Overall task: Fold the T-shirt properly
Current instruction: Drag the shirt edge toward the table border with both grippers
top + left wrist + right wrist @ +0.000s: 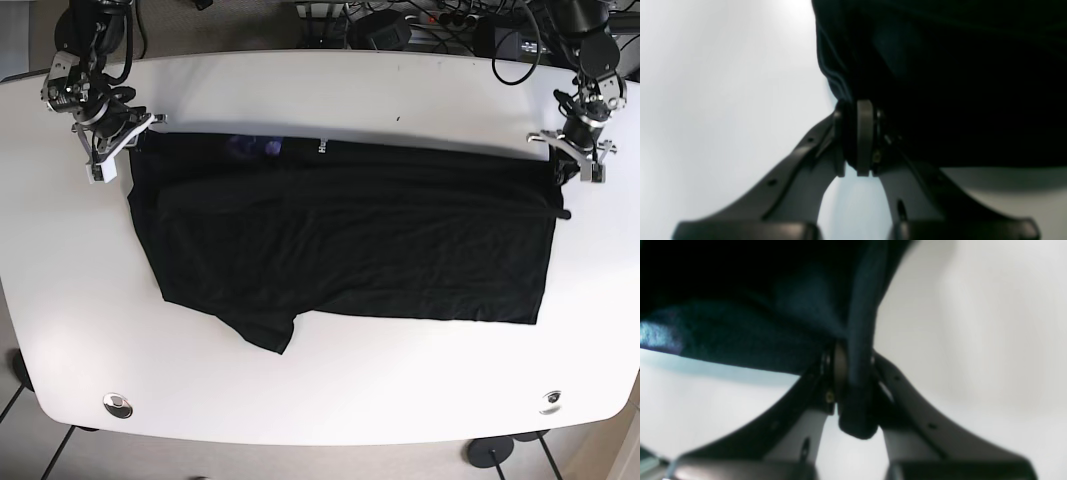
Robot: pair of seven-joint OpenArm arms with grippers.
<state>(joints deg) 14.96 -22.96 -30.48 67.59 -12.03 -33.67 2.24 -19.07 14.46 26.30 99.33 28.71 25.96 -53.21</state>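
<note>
A black T-shirt (350,240) is spread flat on the white counter (330,95), its long axis running across the base view. The far edge lies roughly straight between the two arms, and a small white label is seen near the middle of that edge. A sleeve hangs out as a short flap from the near edge, toward the left of the base view. Shallow wrinkles run along the cloth.

The left claw (572,160) is placed at the shirt's far corner on the right of the base view. In the left wrist view the left claw (857,136) is closed narrowly, with a fold of dark fabric (940,83) pinched between its fingers (865,133); the cloth bunches above the grip and fills the upper right of that view.

The right claw (125,145) is placed at the opposite far corner, on the left of the base view. In the right wrist view the right claw (851,386) is likewise closed on the shirt, a rolled strip of navy-black fabric (860,323) being clamped between the fingers and poking out below them.

Cables and dark equipment (420,25) are seen beyond the counter's far edge. Two round metal fittings (117,404) are set into the counter near its front corners.
</note>
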